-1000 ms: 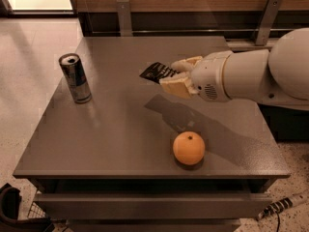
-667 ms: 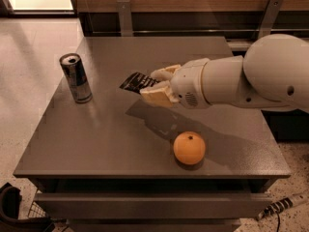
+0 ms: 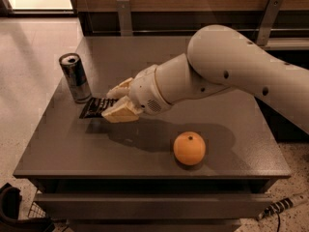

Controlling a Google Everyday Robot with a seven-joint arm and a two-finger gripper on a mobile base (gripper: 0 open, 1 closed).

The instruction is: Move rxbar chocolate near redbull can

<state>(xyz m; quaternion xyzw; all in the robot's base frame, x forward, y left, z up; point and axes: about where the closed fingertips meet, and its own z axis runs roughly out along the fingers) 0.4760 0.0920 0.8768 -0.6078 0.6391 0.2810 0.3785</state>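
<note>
The redbull can [image 3: 75,78] stands upright at the left of the grey table [image 3: 231,124]. The rxbar chocolate [image 3: 93,107], a flat black bar with white stripes, is held just right of and in front of the can, low over the table. My gripper [image 3: 116,104] is shut on the bar's right end, its cream fingers [image 3: 120,113] above and below it. The white arm reaches in from the right.
An orange [image 3: 189,148] lies on the table near the front, right of the gripper. A wooden wall with metal brackets [image 3: 124,16] runs behind the table. A cable [image 3: 277,208] lies on the floor at the lower right.
My gripper has carried the rxbar chocolate leftward and down, from mid-table to just beside the redbull can. The can and orange have not moved.
</note>
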